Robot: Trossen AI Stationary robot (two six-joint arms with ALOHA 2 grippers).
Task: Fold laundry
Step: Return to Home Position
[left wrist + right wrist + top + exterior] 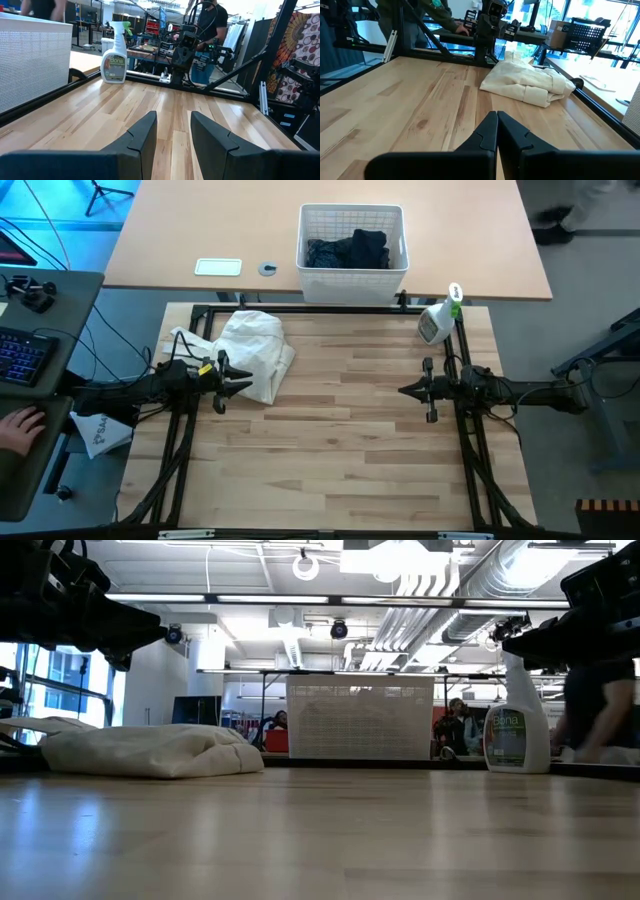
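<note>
1. Laundry (348,252), dark and crumpled, lies inside the white lattice basket (352,278), which stands on the far desk (180,240) just past the wooden surface (340,450). It sits low in there, which suits a finished drop-off.
2. A pale cloth bundle (252,352) rests on the surface near the left hand (228,376). I cannot tell whether it is a garment or a bag; if a garment, it is not yet folded.
3. The left hand hangs above the surface, fingers (145,131) parted a little with nothing between them.
4. The right hand (408,390) faces it from the opposite side, well apart, fingers pressed together and empty. I judge this mirrored, pulled-back pose to be a rest stance that leaves the middle free.
5. A spray bottle (437,320) stands upright at the far right corner, out of the arms' way.
</note>
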